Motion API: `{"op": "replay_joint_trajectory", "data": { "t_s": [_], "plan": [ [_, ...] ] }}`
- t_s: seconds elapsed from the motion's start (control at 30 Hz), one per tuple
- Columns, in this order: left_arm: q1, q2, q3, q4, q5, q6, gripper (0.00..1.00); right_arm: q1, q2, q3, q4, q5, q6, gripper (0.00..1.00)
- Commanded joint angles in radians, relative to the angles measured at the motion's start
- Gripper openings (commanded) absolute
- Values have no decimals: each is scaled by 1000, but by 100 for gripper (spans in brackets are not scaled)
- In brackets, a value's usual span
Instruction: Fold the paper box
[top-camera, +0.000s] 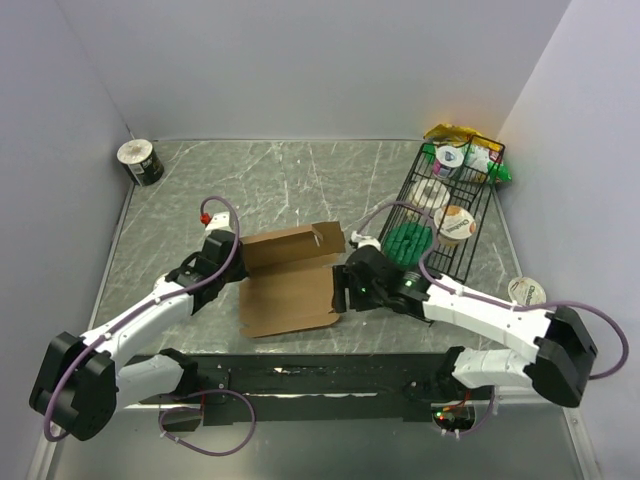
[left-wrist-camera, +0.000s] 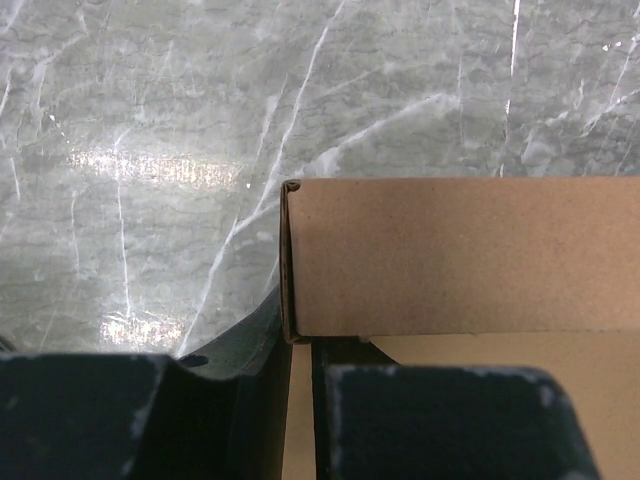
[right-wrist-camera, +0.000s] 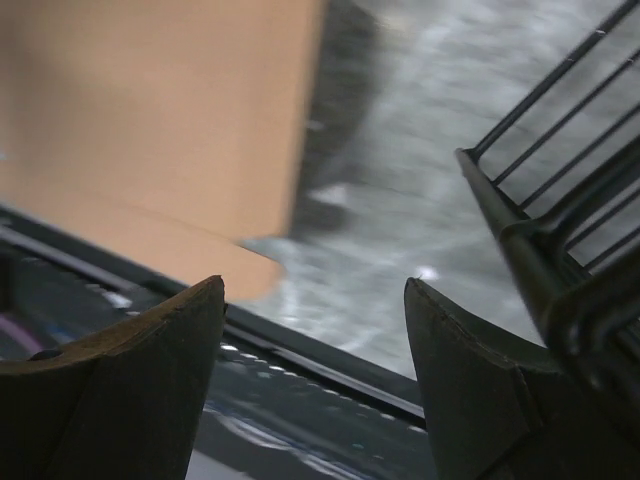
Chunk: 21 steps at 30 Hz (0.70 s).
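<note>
The paper box (top-camera: 292, 290) is a brown die-cut cardboard sheet lying mid-table, with its rear panel (top-camera: 290, 245) folded upright. My left gripper (top-camera: 228, 256) is at the box's left rear corner. In the left wrist view the jaws are nearly closed (left-wrist-camera: 301, 362) on a thin strip of cardboard below the upright panel (left-wrist-camera: 460, 255). My right gripper (top-camera: 345, 284) is at the box's right edge, low over the table. In the right wrist view it is open and empty (right-wrist-camera: 315, 295), with the cardboard (right-wrist-camera: 160, 120) up and left of the fingers.
A black wire basket (top-camera: 455, 225) holding cups and packets lies right of the box, close to the right gripper, and shows in the right wrist view (right-wrist-camera: 560, 250). A small lidded tub stands at the back left corner. A lidded cup (top-camera: 527, 291) sits at the right edge.
</note>
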Motion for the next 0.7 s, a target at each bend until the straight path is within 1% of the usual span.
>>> {"op": "replay_joint_trajectory", "data": {
  "t_s": [0.0, 0.13, 0.23, 0.3, 0.37, 0.4, 0.47, 0.57, 0.67],
  "plan": [
    [-4, -32, -7, 16, 12, -15, 16, 5, 36, 149, 187, 137, -83, 79],
    [-3, -53, -19, 25, 18, -19, 17, 8, 64, 154, 169, 145, -75, 79],
    [-3, -49, -15, 29, 23, -18, 17, 16, 18, 91, 159, 152, -23, 80],
    [-3, -38, -9, 32, 24, -15, 16, 15, -36, 5, 181, 117, 8, 80],
    [-3, -26, -4, 39, 29, -9, 16, 44, -77, -86, 208, 94, 19, 81],
    [-3, -21, 2, 42, 29, -7, 16, 59, -82, -117, 240, 73, 35, 82],
    [-3, -11, 8, 48, 40, -3, 16, 96, -76, -179, 247, 73, 75, 82],
    [-3, -1, 16, 55, 41, 4, 16, 148, -48, -207, 221, 105, 100, 83],
    [-3, 3, 19, 55, 44, 7, 16, 200, -65, -174, 169, 119, 111, 85]
  ]
}}
